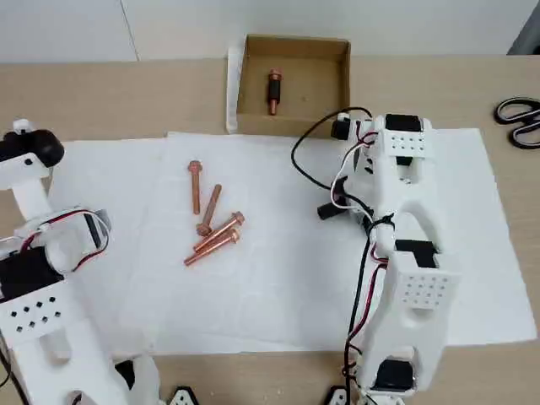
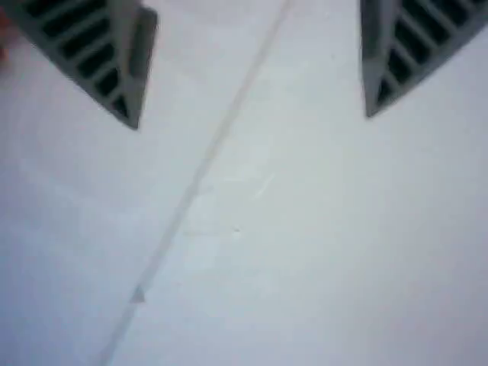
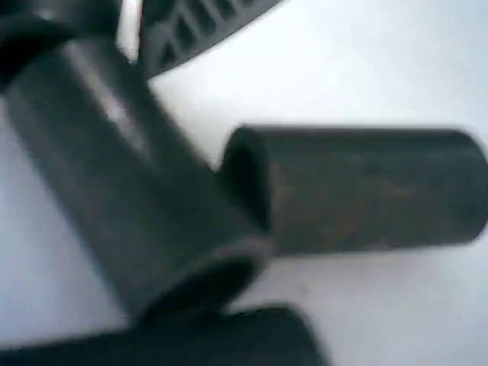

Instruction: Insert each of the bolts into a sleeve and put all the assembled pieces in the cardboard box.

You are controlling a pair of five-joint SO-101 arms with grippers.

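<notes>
Sleeves (image 3: 351,191) piled touching under the right gripper (image 3: 130,38), whose state cannot be told, may be scattered if one is seized off-centre, while four bolts (image 1: 211,224) lie bunched on the paper (image 1: 278,278), apart from the wide, empty left gripper (image 2: 252,61).

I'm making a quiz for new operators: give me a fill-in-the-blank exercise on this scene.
The cardboard box holds ____ assembled piece.
____ loose bolts lie on the white paper.
The left end effector is ____ over the paper.
Missing words: one; four; open.
</notes>
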